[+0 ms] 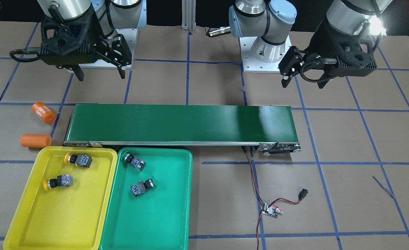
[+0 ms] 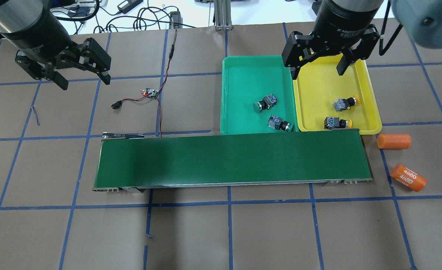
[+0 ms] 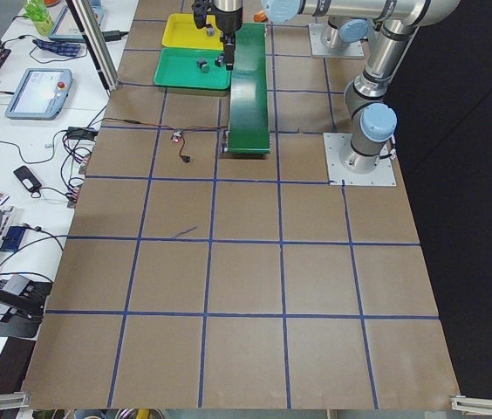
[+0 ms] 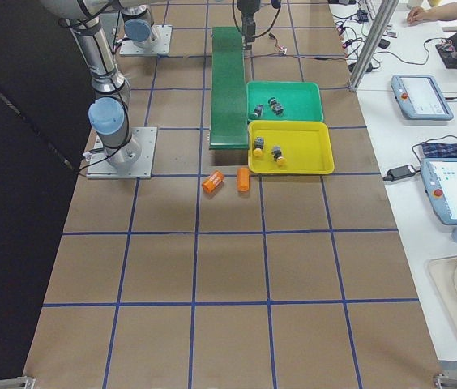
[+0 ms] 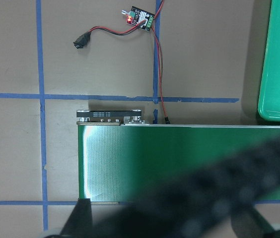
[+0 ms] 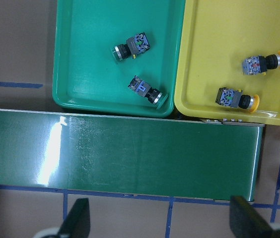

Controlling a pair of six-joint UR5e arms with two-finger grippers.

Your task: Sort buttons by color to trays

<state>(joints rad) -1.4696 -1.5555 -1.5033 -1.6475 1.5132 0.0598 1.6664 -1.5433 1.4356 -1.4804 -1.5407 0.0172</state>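
Sorting judged complete. Both yellow-capped buttons (image 1: 78, 160) lay on their sides in the yellow tray (image 1: 62, 218), towards its belt end. Both green-capped buttons (image 1: 142, 186) lay likewise in the green tray (image 1: 156, 222). Colours matched in all four cases. No button showed on the conveyor belt (image 1: 180, 123) or out on the surface (image 1: 364, 139). Nothing appeared left to move.

Left pincer (image 2: 85, 81): jaws spread, nothing between them, hanging over bare surface well apart from the trays. Right pincer (image 2: 318, 71): also released and empty, raised over the far ends of the two trays where they meet.

Materials:
- The trays were glossy moulded plastic, shallow, rectangular with rounded corners. They sat side by side, touching, against the belt's long edge.
- The buttons had a round cap, a black collar and a grey blocky body. They looked hard and small, and likely to roll on the cap.
- The belt was dark green and smooth with a sheen, and had metal side rails.
- The surface was matt brown sheeting gridded with blue tape.
- Two orange cylinders (image 1: 44, 113), one marked 4680, lay beside the belt's end, outside the trays.
- A small circuit board (image 1: 271, 210) with red and black wires lay nearby.
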